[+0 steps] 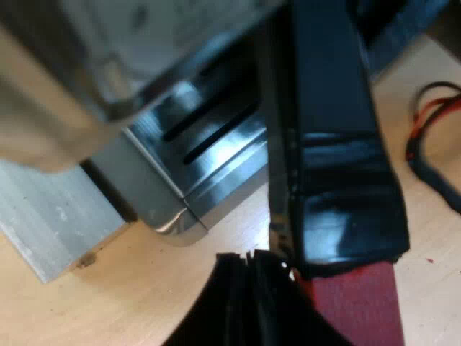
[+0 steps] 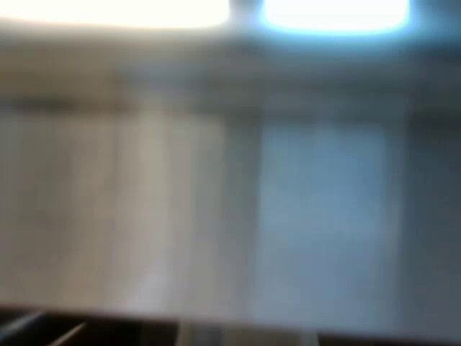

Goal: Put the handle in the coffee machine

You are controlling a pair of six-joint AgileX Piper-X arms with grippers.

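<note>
1. One black finger point(image 1: 238, 313) of your left hand point(image 1: 302, 288) presses against the side of the handle point(image 1: 331, 144), just where the dark shaft meets its red end point(image 1: 360, 313). The hand is clenched on the handle.
2. You hold the handle by its near end. The red end sits closest to the wrist, and the dark shaft runs away from the hand across the front of the espresso machine point(image 1: 140, 180). The far end is out of sight.
3. Glossy black wrapping on the shaft stops in a ragged edge right at the red.
4. Edges to mind: the machine's drip tray point(image 1: 216, 130) lies under the handle, with two dark slots in its shiny top. Its rounded metal corner point(image 1: 176, 227) is near the finger. You cannot tell whether the handle touches the tray's front edge.
5. A blurred metal mass point(image 1: 72, 72) sits between the wrist and the tray, much nearer the wrist and too soft to name.
6. An aluminium bar point(image 1: 50, 216) lies on the wooden counter point(image 1: 144, 288), against the machine's base.
7. Open room: bare counter lies between the tray's corner and the finger, and again on the far side of the handle.
8. From your right wrist, a pale surface point(image 2: 216, 216) in upright bands stands close, with two bright patches point(image 2: 331, 11) beyond its upper edge. It is too blurred to name or read.
</note>
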